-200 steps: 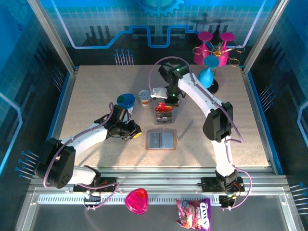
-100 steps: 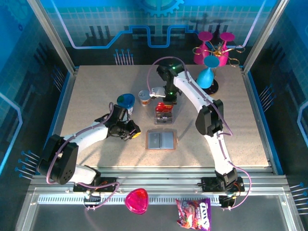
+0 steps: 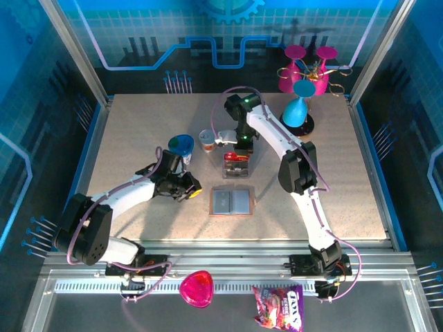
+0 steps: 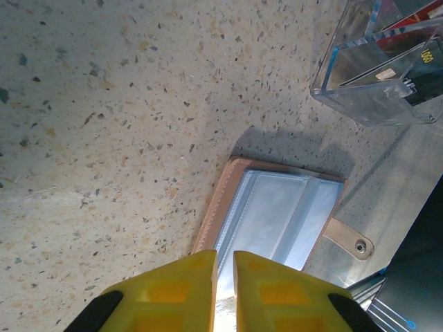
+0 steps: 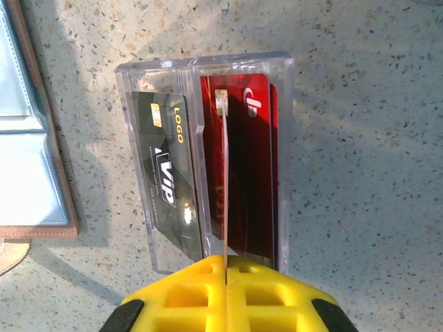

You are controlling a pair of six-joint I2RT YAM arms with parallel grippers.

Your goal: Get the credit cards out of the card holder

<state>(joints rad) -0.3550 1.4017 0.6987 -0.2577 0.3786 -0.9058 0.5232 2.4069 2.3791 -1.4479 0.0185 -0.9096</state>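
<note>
**Speckled worktop: card holder lies open, cards sit in the clear box**

Speckled beige stone makes up the worktop (image 3: 138, 138), walled by blue panels. Near its middle the card holder (image 3: 232, 201) lies flat and open, with its blue-grey lining up and its tan rim around it. A small snap strap (image 4: 346, 238) sticks out from one side.

Just past it, on the side away from the arm bases, stands a clear plastic container (image 3: 235, 166). The two are close together but not touching. The right wrist view shows the container has two compartments. A black card (image 5: 166, 173) marked VIP lies in one and a red card (image 5: 252, 173) lies in the other.

The right pincer (image 5: 225, 261) hangs over the red card's compartment. Its yellow fingers are pressed together on a thin edge-on card (image 5: 223, 173).

The left pincer (image 4: 223, 259) is low over the worktop, beside the card holder's near edge. Its fingers are almost together, with a slim bright gap between them. Nothing is pinched there.

A blue-lidded jar (image 3: 181, 144) and a small cup (image 3: 207, 140) stand to the left of the container.
</note>
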